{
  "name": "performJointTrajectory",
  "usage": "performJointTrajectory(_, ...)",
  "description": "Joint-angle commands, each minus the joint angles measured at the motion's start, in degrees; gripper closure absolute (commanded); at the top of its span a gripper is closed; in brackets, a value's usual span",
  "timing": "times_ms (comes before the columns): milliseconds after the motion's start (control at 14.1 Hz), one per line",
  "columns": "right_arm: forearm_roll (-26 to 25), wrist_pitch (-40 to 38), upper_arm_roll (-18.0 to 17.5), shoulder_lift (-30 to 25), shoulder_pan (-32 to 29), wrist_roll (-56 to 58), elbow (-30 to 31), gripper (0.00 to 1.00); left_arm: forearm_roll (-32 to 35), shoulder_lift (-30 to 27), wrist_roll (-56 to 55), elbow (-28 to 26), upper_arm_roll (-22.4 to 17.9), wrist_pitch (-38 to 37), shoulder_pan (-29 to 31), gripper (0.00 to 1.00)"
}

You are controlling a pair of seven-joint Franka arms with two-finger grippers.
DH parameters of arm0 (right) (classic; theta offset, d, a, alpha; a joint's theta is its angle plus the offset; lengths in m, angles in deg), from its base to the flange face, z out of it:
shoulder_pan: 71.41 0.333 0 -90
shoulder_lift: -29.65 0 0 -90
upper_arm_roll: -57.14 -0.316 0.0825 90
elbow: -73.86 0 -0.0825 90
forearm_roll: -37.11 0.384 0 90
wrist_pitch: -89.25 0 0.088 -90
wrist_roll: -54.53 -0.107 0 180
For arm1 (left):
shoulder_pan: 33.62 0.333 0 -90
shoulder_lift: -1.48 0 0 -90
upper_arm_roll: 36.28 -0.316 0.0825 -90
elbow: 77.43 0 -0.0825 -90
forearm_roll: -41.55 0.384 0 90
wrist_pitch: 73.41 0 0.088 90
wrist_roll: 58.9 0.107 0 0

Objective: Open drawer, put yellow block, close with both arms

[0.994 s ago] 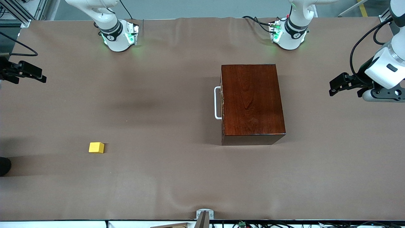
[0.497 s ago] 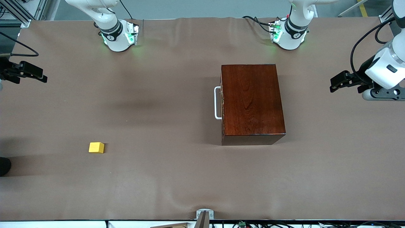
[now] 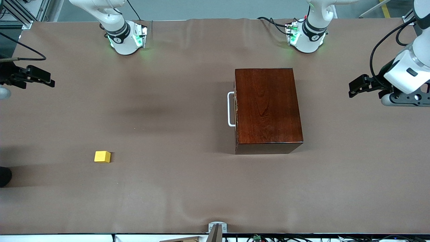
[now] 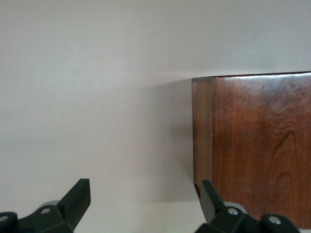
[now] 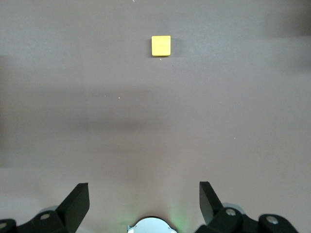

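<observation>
The dark reddish-brown wooden box stands on the table with its drawer shut. The drawer's white bar handle faces the right arm's end of the table. The yellow block lies on the table toward the right arm's end, nearer the front camera than the box. My left gripper is open and empty over the table at the left arm's end, apart from the box. My right gripper is open and empty over the table's right-arm end. Its wrist view shows the block away from the open gripper.
The brown cloth-covered table carries only the box and the block. The arms' green-lit bases stand along the edge farthest from the front camera. A small metal bracket sits at the nearest edge.
The right gripper has shifted slightly inward over the table. The left gripper has shifted slightly. The box and the block have not moved.
</observation>
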Motion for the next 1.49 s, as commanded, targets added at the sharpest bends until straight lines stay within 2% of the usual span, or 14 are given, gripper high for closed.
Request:
performJointTrajectory(0, 0.27, 1.27, 0.28, -0.44, 0.11, 0.00, 3.39, 0.00, -3.53, -0.65, 0.12, 0.42, 1.34, 0.11, -0.32, 0.00)
performJointTrajectory(142, 0.27, 1.36, 0.37, -0.44, 0.11, 0.00, 4.62, 0.00, -1.18, -0.13, -0.14, 0.50, 5.89, 0.20, -2.07, 0.00)
performJointTrajectory(284, 0.27, 1.62, 0.37, -0.44, -0.07, 0.00, 5.33, 0.00, -0.73, 0.22, -5.12, 1.55, 10.11, 0.81, -2.60, 0.00)
performJointTrajectory(497, 0.27, 1.71, 0.46, -0.44, -0.16, 0.00, 5.86, 0.00, -0.11, 4.51, -8.93, 4.79, 16.53, 1.96, -4.97, 0.00)
performJointTrajectory(923, 0.27, 2.67, 0.46, -0.44, -0.16, 0.00, 6.91, 0.00, -0.02, 16.91, -27.89, 15.87, 16.11, 2.66, -21.21, 0.00)
performJointTrajectory(1206, 0.27, 6.71, 0.46, -0.44, 0.11, 0.00, 9.72, 0.00, 4.79, 21.40, -40.46, 16.41, 15.76, 6.35, -29.83, 0.00)
performJointTrajectory(1419, 0.19, 10.48, 0.46, -0.27, 0.19, 0.00, 10.78, 0.00, 9.46, 25.17, -47.07, 16.59, 12.26, 7.05, -36.24, 0.00)
